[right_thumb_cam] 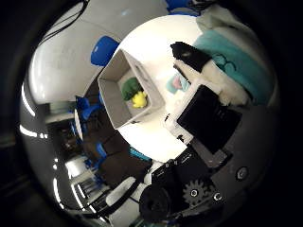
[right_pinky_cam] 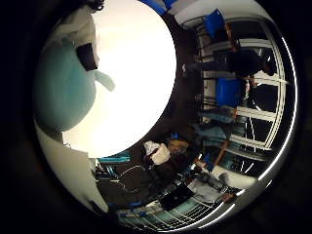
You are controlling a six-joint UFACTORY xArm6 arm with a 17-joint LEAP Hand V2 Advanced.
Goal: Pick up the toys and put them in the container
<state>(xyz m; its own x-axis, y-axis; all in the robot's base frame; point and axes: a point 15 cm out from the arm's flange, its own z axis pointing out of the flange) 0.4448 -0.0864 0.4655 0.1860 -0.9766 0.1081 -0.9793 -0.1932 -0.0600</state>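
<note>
A: Thumb-side palm view shows the hand (right_thumb_cam: 208, 118) with its fingers curled round a teal plush toy (right_thumb_cam: 236, 59) held close against the palm.

B: And the container (right_thumb_cam: 111, 97)?

A: It stands on the white table (right_thumb_cam: 147, 130), apart from the hand, with a yellow toy (right_thumb_cam: 139, 100) and a green toy (right_thumb_cam: 130, 88) already inside.

B: Risk?

A: Bulky plush might catch the container's rim and tip it.

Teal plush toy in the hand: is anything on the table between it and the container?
Yes, one small item. The teal plush toy sits against the hand, and the stretch of white table toward the open container has a small teal and pink item on it. The container already holds a yellow toy and a green toy.
</note>
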